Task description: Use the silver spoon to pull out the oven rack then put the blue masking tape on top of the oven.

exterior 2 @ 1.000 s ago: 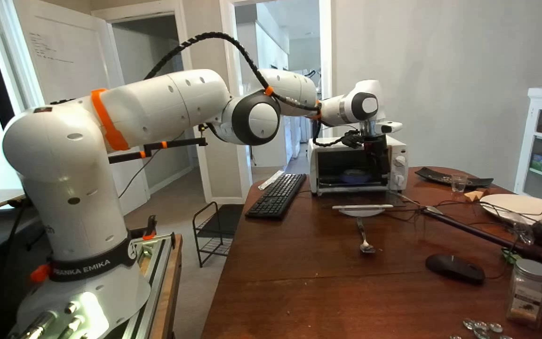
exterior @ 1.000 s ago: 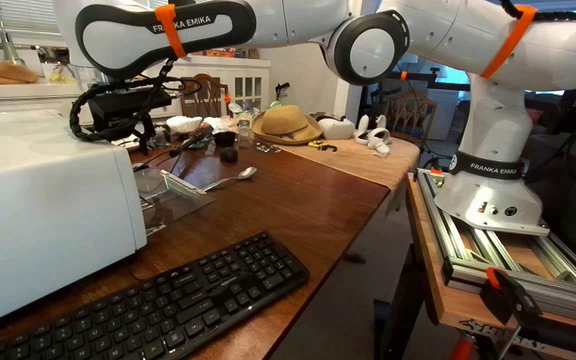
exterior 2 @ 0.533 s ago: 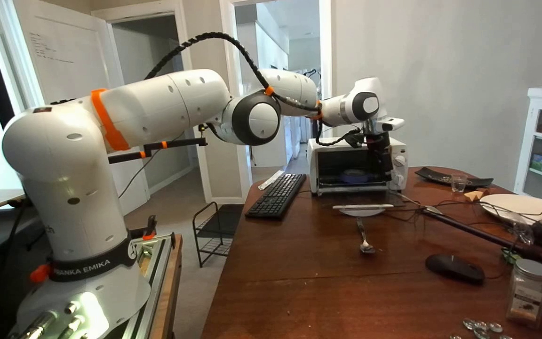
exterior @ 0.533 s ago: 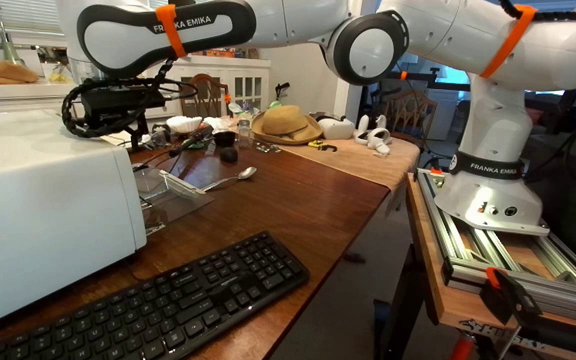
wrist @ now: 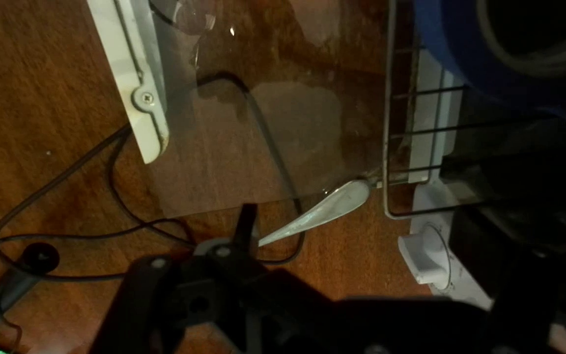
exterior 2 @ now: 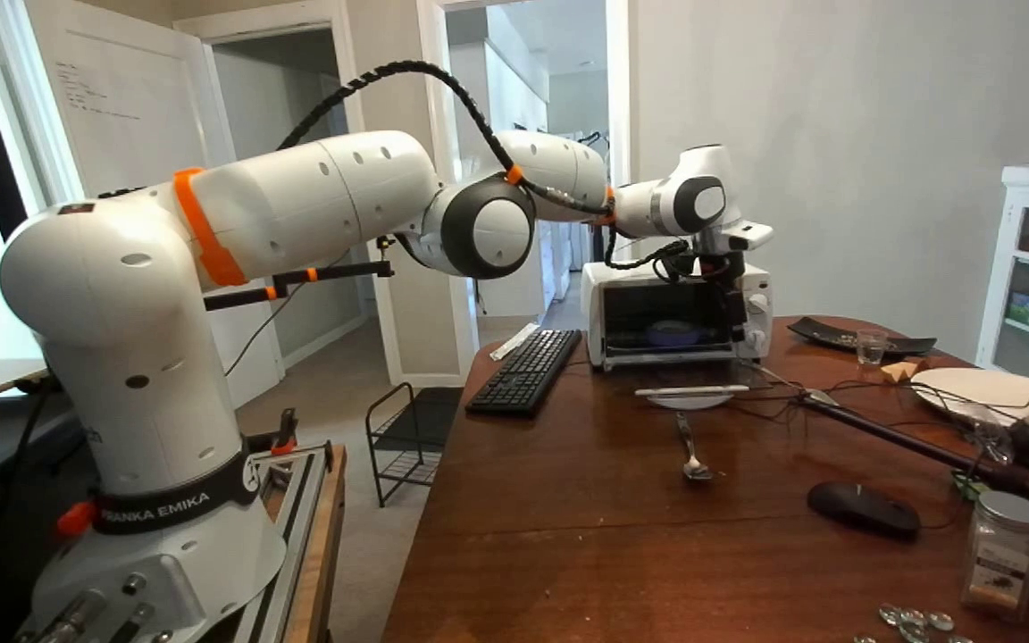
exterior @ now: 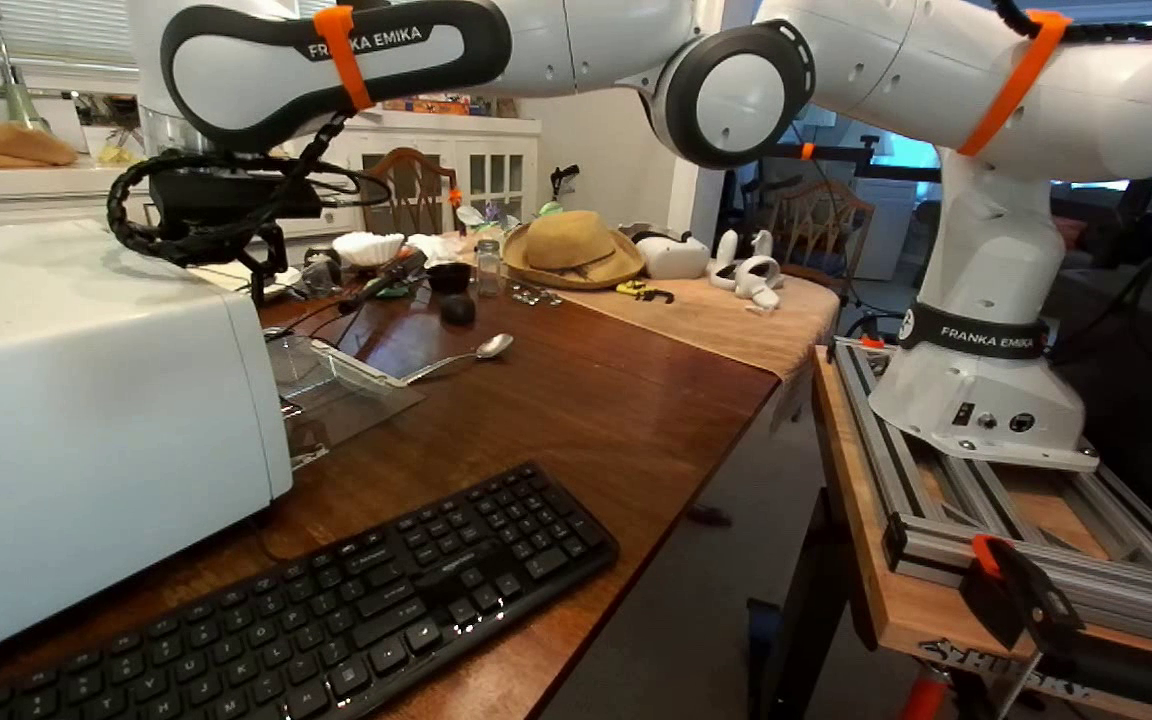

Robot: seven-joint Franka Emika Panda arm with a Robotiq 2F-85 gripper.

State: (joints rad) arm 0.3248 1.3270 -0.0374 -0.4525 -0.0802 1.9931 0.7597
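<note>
Brown table (exterior 2: 523, 545) lies beneath the "FRANKA EMIKA" arm (exterior: 736, 95), fingers (wrist: 246, 223) wide apart, empty.

The oven (exterior 2: 757, 324) holds the tape (exterior 2: 673, 338); in an exterior view, keyboard (exterior 2: 528, 373) at its eight o'clock, a spoon (exterior 2: 690, 454) at six.

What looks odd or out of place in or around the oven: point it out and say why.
The blue masking tape sits inside the oven, apparently resting on the oven rack. A roll of tape looks odd there: it is not food, and heat could ruin it.
</note>
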